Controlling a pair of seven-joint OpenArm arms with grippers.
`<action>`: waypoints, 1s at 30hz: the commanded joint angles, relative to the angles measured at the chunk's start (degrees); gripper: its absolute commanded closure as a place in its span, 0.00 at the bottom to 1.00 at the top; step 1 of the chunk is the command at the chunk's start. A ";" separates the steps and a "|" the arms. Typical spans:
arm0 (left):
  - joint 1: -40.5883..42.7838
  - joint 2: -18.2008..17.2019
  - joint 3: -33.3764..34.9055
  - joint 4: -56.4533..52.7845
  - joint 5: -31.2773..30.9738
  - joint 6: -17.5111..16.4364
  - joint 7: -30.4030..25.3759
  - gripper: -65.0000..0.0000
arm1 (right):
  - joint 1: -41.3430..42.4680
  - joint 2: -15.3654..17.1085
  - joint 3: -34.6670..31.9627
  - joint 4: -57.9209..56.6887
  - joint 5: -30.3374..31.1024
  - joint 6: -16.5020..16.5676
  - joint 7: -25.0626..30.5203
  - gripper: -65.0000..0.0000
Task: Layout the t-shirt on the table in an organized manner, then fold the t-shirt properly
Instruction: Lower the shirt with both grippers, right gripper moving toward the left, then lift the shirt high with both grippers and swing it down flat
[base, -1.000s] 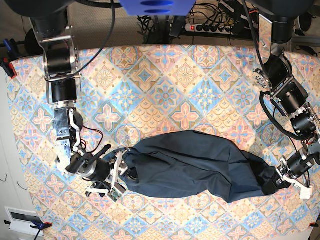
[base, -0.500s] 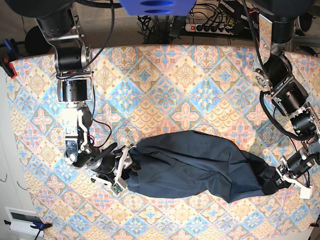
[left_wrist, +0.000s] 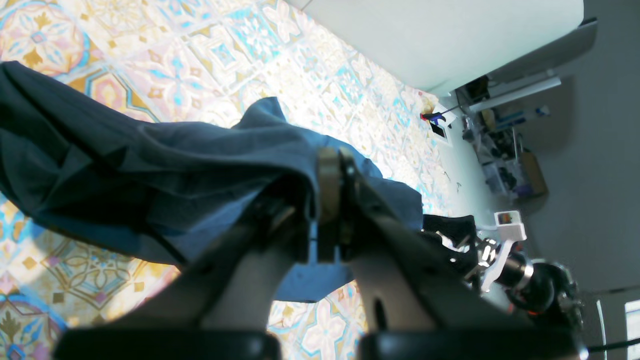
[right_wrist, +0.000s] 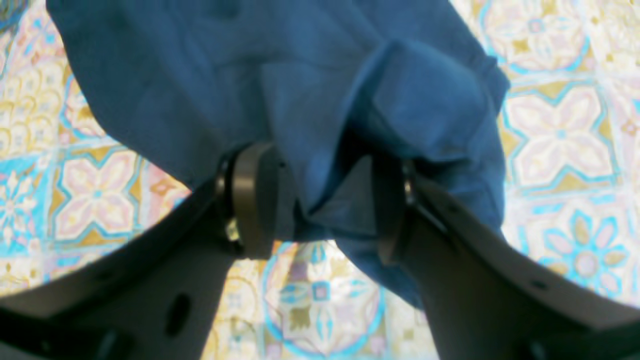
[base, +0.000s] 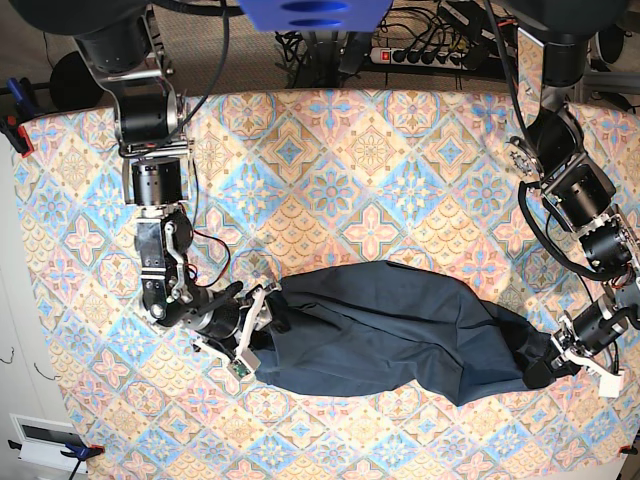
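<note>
T-shirt (base: 385, 325) between two pincers — left (left_wrist: 330, 172) clamped, right (right_wrist: 320, 200) agape.

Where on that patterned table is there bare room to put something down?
The table is bare behind the t-shirt, between both arms, and in a narrower strip along its front edge. It's crowded where the left gripper and right gripper meet the cloth.

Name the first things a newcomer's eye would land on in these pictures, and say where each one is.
The dark navy t-shirt stands out first, stretched in a rumpled band across the near half of the colourful tiled table. At each end an arm meets it: the left gripper is shut on the t-shirt's end at the base view's right, while the right gripper has fingers spread wide with cloth bunched between them.
</note>
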 joint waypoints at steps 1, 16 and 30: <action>-1.75 -0.94 0.07 0.98 -1.97 -0.30 -0.84 1.00 | 1.98 0.07 0.07 0.53 1.23 0.17 1.78 0.55; -1.75 -0.85 0.07 0.98 -1.97 -0.30 -0.84 1.00 | 2.15 -1.60 0.42 -7.12 1.31 0.17 9.34 1.00; -11.16 -0.85 0.69 0.89 -0.21 -0.30 -2.38 1.00 | 16.39 5.43 17.47 7.57 8.61 0.17 1.16 0.99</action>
